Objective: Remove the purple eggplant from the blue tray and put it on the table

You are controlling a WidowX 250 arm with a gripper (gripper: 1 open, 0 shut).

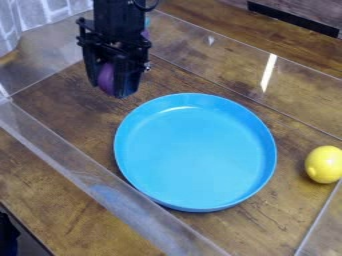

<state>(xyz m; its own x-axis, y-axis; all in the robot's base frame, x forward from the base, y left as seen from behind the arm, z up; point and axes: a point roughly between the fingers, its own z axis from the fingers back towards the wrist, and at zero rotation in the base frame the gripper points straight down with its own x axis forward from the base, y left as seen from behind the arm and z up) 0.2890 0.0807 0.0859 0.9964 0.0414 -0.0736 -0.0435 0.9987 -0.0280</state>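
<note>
Item one, the purple eggplant (106,75): I see a small glossy purple body, rounded and dark, only partly visible between the black fingers of the gripper (112,80). Its full length and thicker end are hidden from me by the hardware. It hangs above the worktop (54,95), up and to the left of the tray, clear of the rim and not touching the wood.

Item two, the gripper: black, pointing straight down, with the jaws drawn in tight on the purple eggplant, one on each side of it.

Item three, the blue tray (261,160): round, shallow, bright blue, with a raised rim, sitting flat near the middle of my view. Its floor shows only bare blue plastic.

Item four, the worktop: dark brown wood grain, glossy, with a pale streak of reflected light at upper right.

Item five, the clear acrylic walls (80,185): see-through panels bordering the wood along the left and near sides.

Item six, a yellow lemon (323,164): round, resting on the wood just right of the tray, apart from its rim.
</note>
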